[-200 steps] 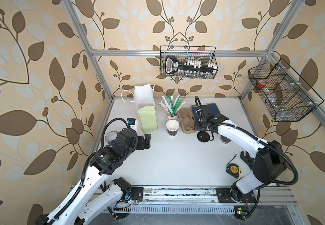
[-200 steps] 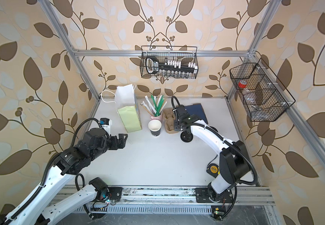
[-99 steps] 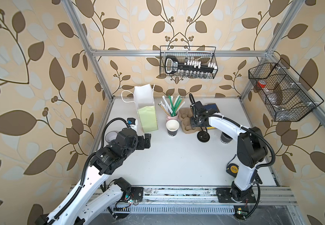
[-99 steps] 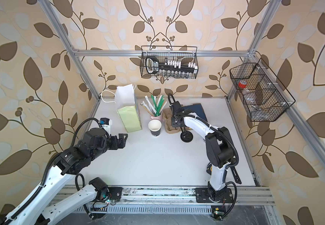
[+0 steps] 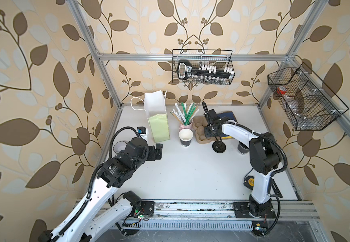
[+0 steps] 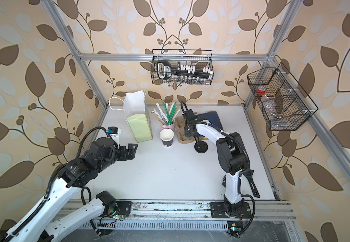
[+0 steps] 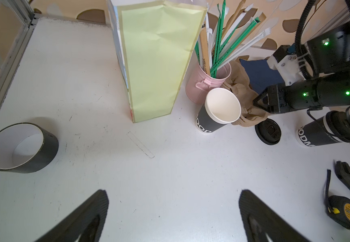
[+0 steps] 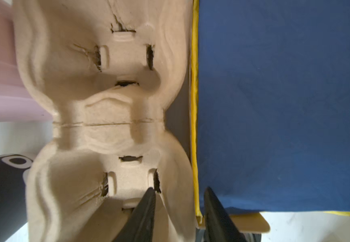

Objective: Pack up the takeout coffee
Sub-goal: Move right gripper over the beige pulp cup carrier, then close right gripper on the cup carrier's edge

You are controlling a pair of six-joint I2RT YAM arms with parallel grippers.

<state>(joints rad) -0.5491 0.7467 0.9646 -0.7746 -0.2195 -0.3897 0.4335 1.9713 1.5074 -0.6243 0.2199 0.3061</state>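
1. Here, the right tool (image 8: 179, 190) reaches down over the brown pulp cup carrier (image 8: 107, 125) at the back of the table (image 5: 190, 178); one finger sits inside a cup well and the other outside it, in the gap between the carrier and a blue notebook (image 8: 274, 104); the jaws stand partway apart astride the carrier's wall, with nothing visibly pinched between them.
2. The left tool (image 7: 174, 191) hangs spread wide over bare table in front of the upright paper bag (image 5: 158, 119); it holds nothing.
3. The takeout coffee (image 5: 185, 137) stands upright, lidless and white inside, just in front of the pink cup of straws (image 5: 185, 125) and right beside the carrier's near end; a second cup (image 7: 325, 131), apparently lidded, stands upright further right, partly under the right arm; a loose black lid (image 7: 268, 131) lies flat on the table between the two.
4. The step in hand looks to be taking hold of the carrier; neither cup sits in it, and nothing is seen in the bag.
5. The next move likely calls for closing on the thin pulp wall firmly enough to hold it without crushing it, then drawing the carrier clear of the notebook and the straws into open table; the pulp is light and may tilt in a one-sided grip; the open cup beside it could be knocked.
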